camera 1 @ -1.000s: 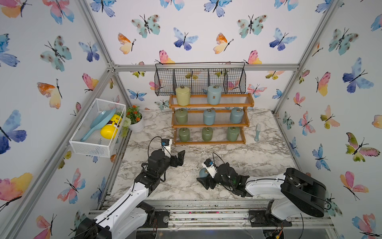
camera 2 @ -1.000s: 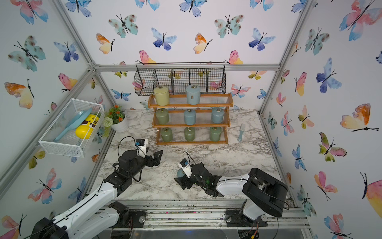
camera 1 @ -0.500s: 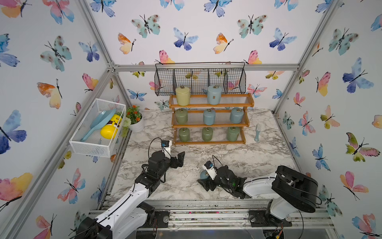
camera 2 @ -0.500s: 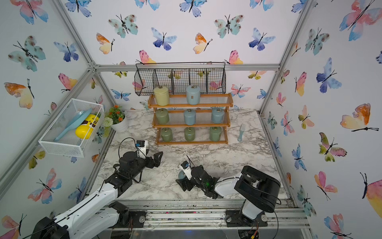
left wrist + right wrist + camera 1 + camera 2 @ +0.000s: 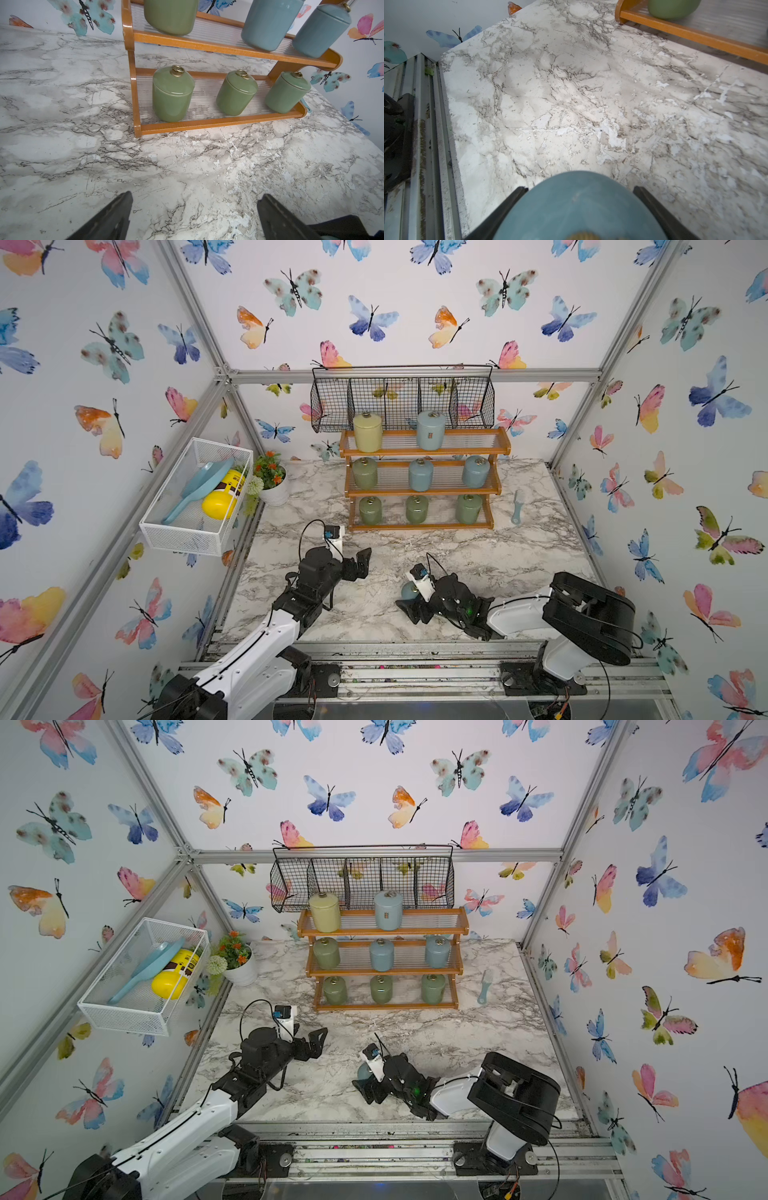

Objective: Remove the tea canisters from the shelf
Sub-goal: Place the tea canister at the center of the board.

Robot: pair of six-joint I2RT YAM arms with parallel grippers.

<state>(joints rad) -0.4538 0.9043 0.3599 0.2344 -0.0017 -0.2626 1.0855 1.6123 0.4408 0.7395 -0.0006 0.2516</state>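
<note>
Risk sits with the right gripper (image 5: 580,189), clamped on a pale blue tea canister (image 5: 581,207) low by the table's (image 5: 519,564) front edge: released unlevel, it may topple and roll. Left gripper (image 5: 195,196) gapes empty, facing the shelf (image 5: 424,526) with eight more canisters (image 5: 419,475).

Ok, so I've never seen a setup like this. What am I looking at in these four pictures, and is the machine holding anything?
These are two robot arms at a marble table, each with a two-finger gripper. Two pictures look down from one overhead camera pair; two come from cameras on the wrists. On the table: a three-tier wooden shelf holding eight tea canisters, a potted plant and a small teal comb. The right gripper holds a ninth, a pale blue canister. The left gripper is open and empty, facing the shelf.
</note>
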